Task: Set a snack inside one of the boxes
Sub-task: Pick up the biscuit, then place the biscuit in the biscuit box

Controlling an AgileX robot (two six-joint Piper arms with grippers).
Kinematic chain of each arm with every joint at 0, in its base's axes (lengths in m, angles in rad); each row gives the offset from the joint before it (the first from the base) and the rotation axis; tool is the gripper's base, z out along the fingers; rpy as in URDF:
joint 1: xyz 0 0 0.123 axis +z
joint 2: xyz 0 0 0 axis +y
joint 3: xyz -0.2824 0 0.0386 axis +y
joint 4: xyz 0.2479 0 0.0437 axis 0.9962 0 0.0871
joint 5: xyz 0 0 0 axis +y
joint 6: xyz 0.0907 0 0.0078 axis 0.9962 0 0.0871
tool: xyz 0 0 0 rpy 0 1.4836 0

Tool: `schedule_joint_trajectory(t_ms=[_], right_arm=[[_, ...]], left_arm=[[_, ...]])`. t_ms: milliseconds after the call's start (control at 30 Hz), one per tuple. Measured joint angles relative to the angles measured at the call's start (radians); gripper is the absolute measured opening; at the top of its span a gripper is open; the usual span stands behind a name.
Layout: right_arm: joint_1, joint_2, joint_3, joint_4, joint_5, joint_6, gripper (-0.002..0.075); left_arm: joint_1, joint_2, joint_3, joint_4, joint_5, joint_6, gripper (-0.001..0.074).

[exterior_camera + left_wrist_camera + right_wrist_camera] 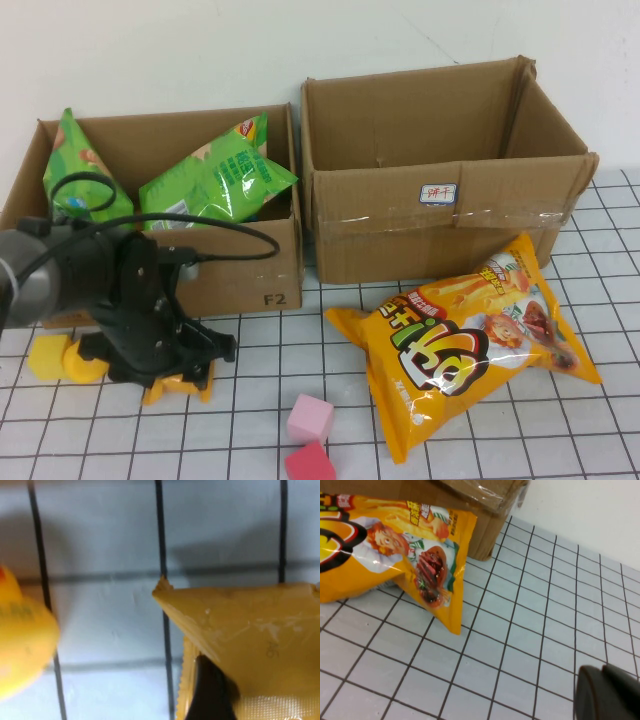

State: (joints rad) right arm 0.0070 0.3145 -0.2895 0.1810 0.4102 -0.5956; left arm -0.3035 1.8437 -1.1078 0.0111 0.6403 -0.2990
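Nearest the front edge sit two pink blocks (310, 440), touching each other; they are toys, not snacks, and lie out of the way. Just behind them, toward the left edge, the left gripper (175, 375) is low over the table on a small yellow pack (250, 645); the left wrist view shows a dark finger against the pack, so it looks pinched, but it has not been lifted; a yellow block (52, 357) lies close beside it. The right gripper (607, 692) hangs off near the right front corner, holding nothing that shows; it is fully shut.

The big orange bag (465, 335) lies flat in the middle right, its far corner near the right box (440, 215); that box looks empty. The left box (270, 255) at the back left holds two green bags (215, 180) already.

The job seems barely begun; the pack must be raised over the left box's front wall, which stands right behind the arm.
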Motion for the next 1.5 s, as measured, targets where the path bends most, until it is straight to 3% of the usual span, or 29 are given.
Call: schedule_joint_trajectory(t_ms=[233,400,667,967,1500], right_arm=[[0.0,0.0,0.0,0.0,-0.002,0.0,0.0],[0.0,0.0,0.0,0.0,-0.004,0.0,0.0],[0.0,0.0,0.0,0.0,-0.004,0.0,0.0],[0.0,0.0,0.0,0.0,-0.006,0.0,0.0],[0.0,0.0,0.0,0.0,-0.007,0.0,0.0]], left_arm=[[-0.024,-0.061,0.0,-0.038,0.117,0.067,0.0418],[-0.092,-0.108,0.0,-0.038,0.156,0.1,0.0417],[-0.209,-0.19,0.0,-0.045,0.145,0.115,0.0416],[-0.221,-0.226,-0.007,-0.124,0.004,0.111,0.0414],[-0.225,-0.188,-0.486,-0.186,0.055,0.228,0.041]])
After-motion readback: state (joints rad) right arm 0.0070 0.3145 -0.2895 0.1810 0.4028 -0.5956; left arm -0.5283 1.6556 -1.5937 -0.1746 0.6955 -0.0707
